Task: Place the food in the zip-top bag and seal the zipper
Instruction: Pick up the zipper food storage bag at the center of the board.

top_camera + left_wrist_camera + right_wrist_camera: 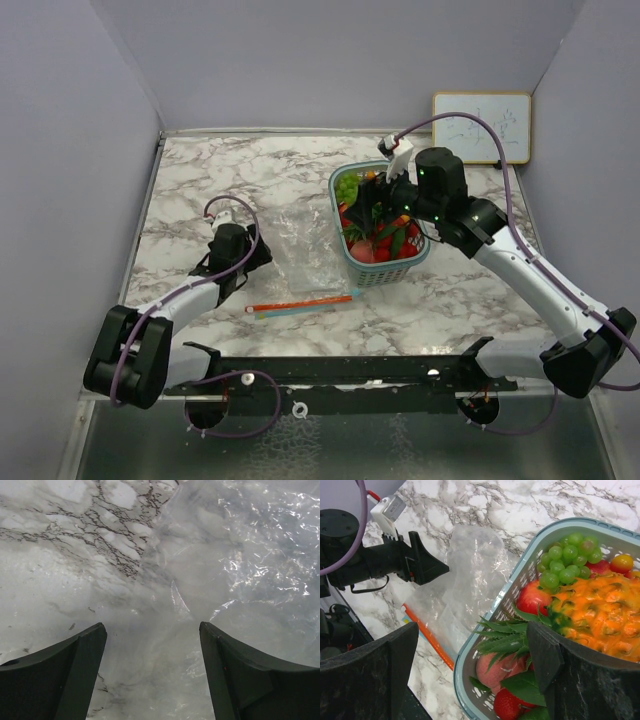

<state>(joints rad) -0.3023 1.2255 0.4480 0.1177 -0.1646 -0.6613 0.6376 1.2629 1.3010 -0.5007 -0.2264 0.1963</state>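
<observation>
The clear zip-top bag (303,250) lies flat on the marble table, its orange and blue zipper (300,303) toward the near side. The food fills a teal mesh basket (392,274): green grapes (567,557), an orange fruit (605,610), a pink peach (495,669), a strawberry (507,705) and green leaves (505,642). My left gripper (264,255) is low at the bag's left edge, open, with only bag film (240,555) and marble between its fingers (75,670). My right gripper (472,630) hovers open over the basket's left rim (470,647), holding nothing.
A small whiteboard (482,127) leans on the back right wall. Grey walls close in the table on three sides. The basket stands right of the bag, touching its edge. A black rail (340,370) runs along the near edge between the arm bases.
</observation>
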